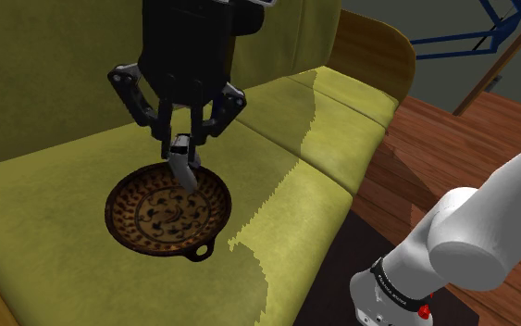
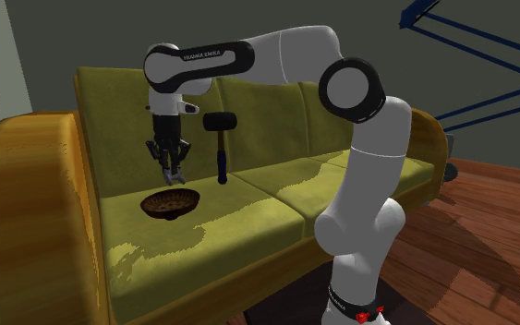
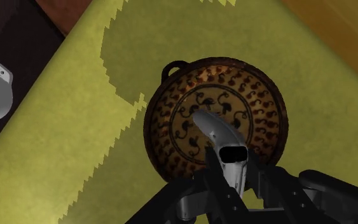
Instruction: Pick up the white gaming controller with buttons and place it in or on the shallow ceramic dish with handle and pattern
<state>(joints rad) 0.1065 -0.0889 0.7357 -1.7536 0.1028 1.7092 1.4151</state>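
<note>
The controller [image 1: 186, 169] is a pale grey, curved piece. It hangs from the tool [image 1: 182, 148], clamped by its upper end between the 2 black fingers, and its free end points down over the middle of the dish [image 1: 112, 218]. I judge it light, stiff and smooth, so in such a narrow grip it may slip or swing; a hold nearer its thicker middle seems safer. The brown patterned dish, with 1 small loop handle, lies on the yellow-green sofa [image 1: 55, 176]. It is probably fragile, so a low release is wise.
</note>
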